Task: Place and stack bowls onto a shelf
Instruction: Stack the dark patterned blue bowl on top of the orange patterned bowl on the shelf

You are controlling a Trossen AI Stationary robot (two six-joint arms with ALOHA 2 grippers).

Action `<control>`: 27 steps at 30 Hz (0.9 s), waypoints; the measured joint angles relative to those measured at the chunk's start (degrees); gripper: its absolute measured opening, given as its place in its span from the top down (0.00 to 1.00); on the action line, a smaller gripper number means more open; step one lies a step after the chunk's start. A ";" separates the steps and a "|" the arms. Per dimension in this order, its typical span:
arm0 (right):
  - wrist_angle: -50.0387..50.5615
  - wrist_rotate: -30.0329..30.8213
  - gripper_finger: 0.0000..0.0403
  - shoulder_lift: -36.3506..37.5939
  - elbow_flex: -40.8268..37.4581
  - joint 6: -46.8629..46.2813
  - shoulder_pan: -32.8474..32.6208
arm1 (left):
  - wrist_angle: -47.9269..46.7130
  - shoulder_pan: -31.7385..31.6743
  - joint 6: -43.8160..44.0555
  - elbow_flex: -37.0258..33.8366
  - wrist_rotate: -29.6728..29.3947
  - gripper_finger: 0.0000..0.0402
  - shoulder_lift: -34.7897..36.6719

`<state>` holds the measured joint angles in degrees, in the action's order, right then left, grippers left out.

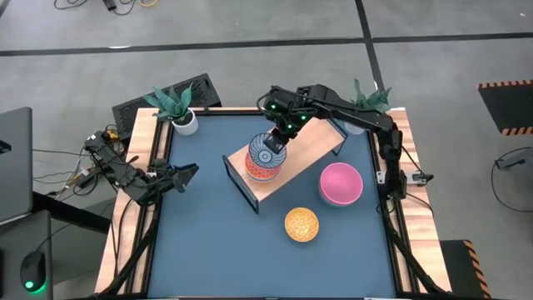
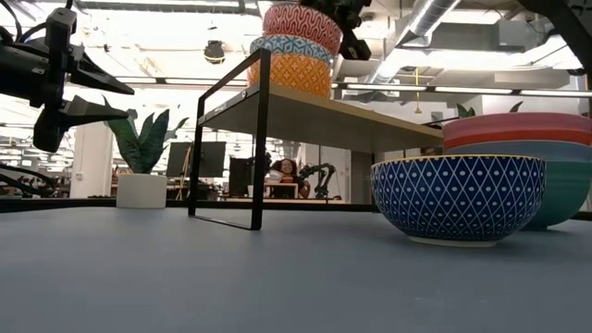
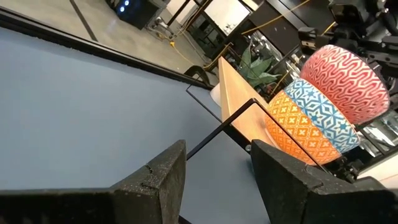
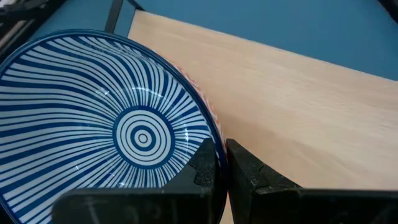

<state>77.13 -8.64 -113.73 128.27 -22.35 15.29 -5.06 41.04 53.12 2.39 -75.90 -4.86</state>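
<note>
Right wrist view: striped bowl [image 4: 124, 130] bears no writing.

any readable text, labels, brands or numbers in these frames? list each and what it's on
None readable in any view.
The stacked patterned bowls on the light-wood shelf board carry only geometric patterns, no lettering.
The blue diamond-patterned bowl, pink bowl and white plant pot bear no markings.
Background monitors in the low view are too small to read.

Two potted plants [image 1: 177, 107] [image 1: 369, 98] at the table's [image 1: 200, 233] far corners, possibly artificial.
</note>
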 joint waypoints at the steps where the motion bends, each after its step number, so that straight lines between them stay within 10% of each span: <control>1: -0.08 -0.02 0.91 0.00 0.00 0.00 -0.05 | 0.00 0.00 0.00 0.00 0.00 0.59 -0.01; 27: -0.42 2.31 0.91 0.04 2.49 0.71 -2.04 | -0.15 0.00 0.58 0.00 -1.05 0.59 0.00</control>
<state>76.71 -6.34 -113.69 130.76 -21.64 13.26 -5.21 41.04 53.70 2.39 -76.95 -4.86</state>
